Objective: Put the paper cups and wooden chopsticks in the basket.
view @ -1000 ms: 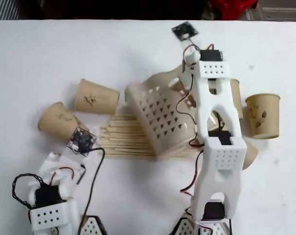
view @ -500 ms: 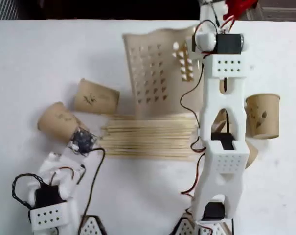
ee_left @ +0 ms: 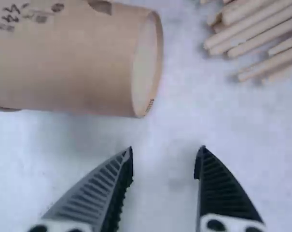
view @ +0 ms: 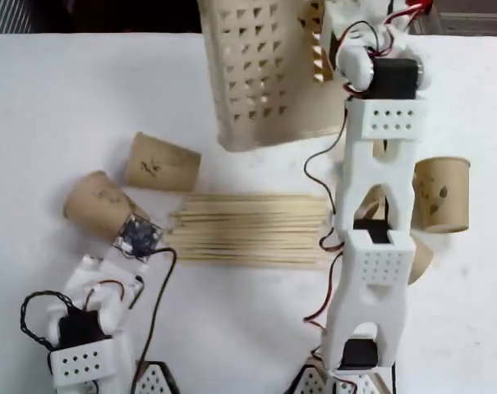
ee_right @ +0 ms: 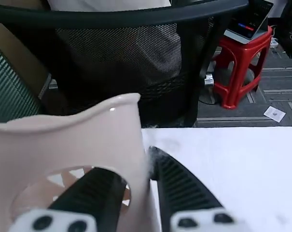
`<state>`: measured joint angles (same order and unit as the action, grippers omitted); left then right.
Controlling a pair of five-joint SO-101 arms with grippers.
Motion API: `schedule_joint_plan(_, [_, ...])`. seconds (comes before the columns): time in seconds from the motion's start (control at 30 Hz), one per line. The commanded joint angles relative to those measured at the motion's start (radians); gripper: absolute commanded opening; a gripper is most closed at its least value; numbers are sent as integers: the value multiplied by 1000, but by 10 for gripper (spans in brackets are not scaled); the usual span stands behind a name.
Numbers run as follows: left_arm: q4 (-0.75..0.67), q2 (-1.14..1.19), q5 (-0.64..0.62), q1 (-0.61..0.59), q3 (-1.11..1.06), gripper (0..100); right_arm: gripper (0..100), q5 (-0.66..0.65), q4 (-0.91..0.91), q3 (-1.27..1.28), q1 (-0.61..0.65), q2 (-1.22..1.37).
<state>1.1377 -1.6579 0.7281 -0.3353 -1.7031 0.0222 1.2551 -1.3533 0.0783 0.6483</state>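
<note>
Right gripper [ee_right: 148,162]: closed on the rim wall of the basket [view: 264,74], one finger inside and one outside. The basket sits at the top centre of the high view, tilted so that its perforated wall faces the camera and its upper part runs past the frame's top edge. Whether its lower edge touches the table [view: 51,98] cannot be determined. The right arm extends up the right-centre of the frame to that hold. Left gripper [ee_left: 165,152]: open, nothing between the fingers, positioned over bare table at the lower left of the high view. Just beyond its fingertips lies a paper cup [ee_left: 78,58] on its side, not touching them. In the high view this cup [view: 100,203] is at the left, its lower end covered by the left wrist camera. A second cup [view: 160,162] lies on its side just up and right of it. The wooden chopsticks [view: 248,228] lie in a flat, roughly parallel bundle across the centre of the frame, below the basket and apart from it, their right ends passing under the right arm. A third cup [view: 441,193] is at the right of the frame, beside the right arm. A fourth cup [view: 421,256] shows partly from behind that arm, below the third. No cup or chopstick is seen in the basket.
</note>
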Motion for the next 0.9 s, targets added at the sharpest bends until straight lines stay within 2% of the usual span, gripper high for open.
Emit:
schedule_joint_plan(0.0, [6,2,11,-5,5,211,15,8,-104,-57,7,5])
schedule_joint_plan(0.17, [6,2,11,-5,5,211,15,-23,-174,-87,8,65])
schedule_joint_plan(0.33, [5,2,11,-4,5,211,15,-137,-213,-44,81,183])
schedule_joint_plan(0.63, [6,2,11,-7,5,211,15,-137,-315,-94,117,328])
schedule_joint_plan(0.73, [6,2,11,-7,5,211,15,-140,-298,-94,113,361])
schedule_joint_plan(0.87, [6,2,11,-7,5,211,15,-141,-136,-95,90,343])
